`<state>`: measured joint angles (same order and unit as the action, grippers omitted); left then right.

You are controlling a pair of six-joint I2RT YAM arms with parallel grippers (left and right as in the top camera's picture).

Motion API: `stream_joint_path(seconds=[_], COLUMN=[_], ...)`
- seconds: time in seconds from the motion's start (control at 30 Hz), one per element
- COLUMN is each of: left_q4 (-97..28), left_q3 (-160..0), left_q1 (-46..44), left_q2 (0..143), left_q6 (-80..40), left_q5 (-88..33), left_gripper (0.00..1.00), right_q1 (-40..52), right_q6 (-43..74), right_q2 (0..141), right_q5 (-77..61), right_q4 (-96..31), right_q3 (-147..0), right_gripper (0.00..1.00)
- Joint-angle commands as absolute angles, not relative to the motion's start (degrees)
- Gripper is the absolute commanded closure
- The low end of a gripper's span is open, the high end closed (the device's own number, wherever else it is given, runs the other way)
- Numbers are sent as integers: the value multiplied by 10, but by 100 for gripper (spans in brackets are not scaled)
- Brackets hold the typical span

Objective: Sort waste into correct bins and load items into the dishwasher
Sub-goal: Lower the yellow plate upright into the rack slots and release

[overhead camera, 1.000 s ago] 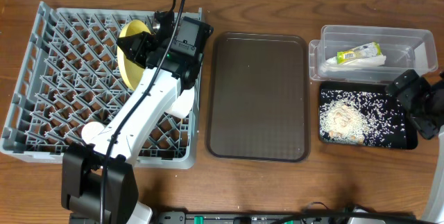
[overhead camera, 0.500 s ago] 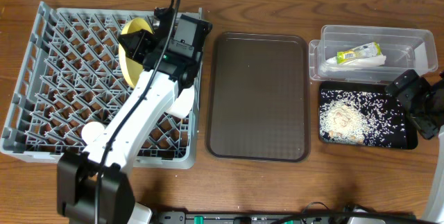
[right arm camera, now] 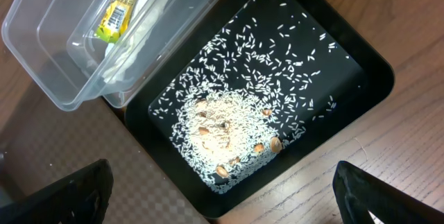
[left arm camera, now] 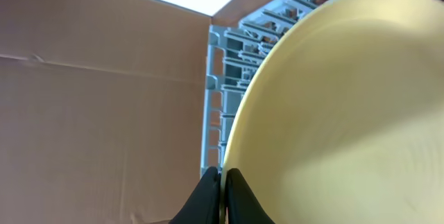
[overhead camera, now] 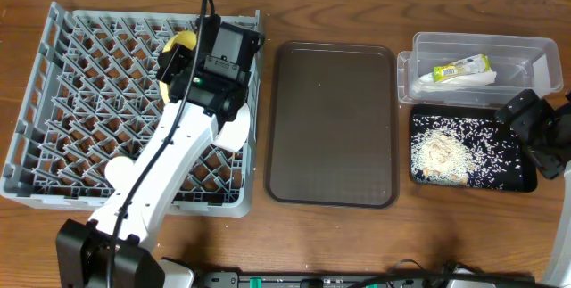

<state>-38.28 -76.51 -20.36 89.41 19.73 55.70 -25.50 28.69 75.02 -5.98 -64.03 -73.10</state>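
The left wrist view is showing what the overhead view is hiding. The left pincer (left arm camera: 222, 191) is pinching the rim of the round yellow plate (left arm camera: 347, 106), and its two dark fingers are pressed almost together on the thin edge. The plate is rising above the pincer, smooth and clean, with the large grey plastic dish rack (left arm camera: 215, 99) behind it. From overhead only a sliver of the plate is appearing, over the rack's far rows.

The right pincer (right arm camera: 222, 203) is spread wide and holding nothing. Just ahead of it, the shallow black rectangular tray (right arm camera: 361, 64) is carrying loose whitish rice (right arm camera: 229, 120) on the wooden worktop (right arm camera: 388, 148).
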Motion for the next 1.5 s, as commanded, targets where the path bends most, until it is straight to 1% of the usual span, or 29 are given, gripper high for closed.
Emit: stream_joint_path(seconds=[0.0,0.17,0.4,1.03,1.2,1.47], left_q4=[-381,-368,-364,-358,-358,-320], left_q3=[-761,-761,-761,-761,-753,-715], left_q1=[-186,-184,-184,-147,-145,-132], left_q2=[897,881,845,858,859,860], left_q6=[184,184,226,233,234,233], left_q5=[547,549,551,543,507,490], left_gripper=[92,93,92,93,93,93], right_q1=[-259,-259,-259,-259,-259,-259], right_q6=[284,284,284,284,284,284], right_q2=[744,744,744,744,744,744], right_q5=[-61,-61,-60,-60,-60,-61], right_q4=[-641,-641,-641,-641,-641,-641], right_q3=[-733,-733,-733,-733,-733,-733], right_gripper=[1,1,1,1,1,1])
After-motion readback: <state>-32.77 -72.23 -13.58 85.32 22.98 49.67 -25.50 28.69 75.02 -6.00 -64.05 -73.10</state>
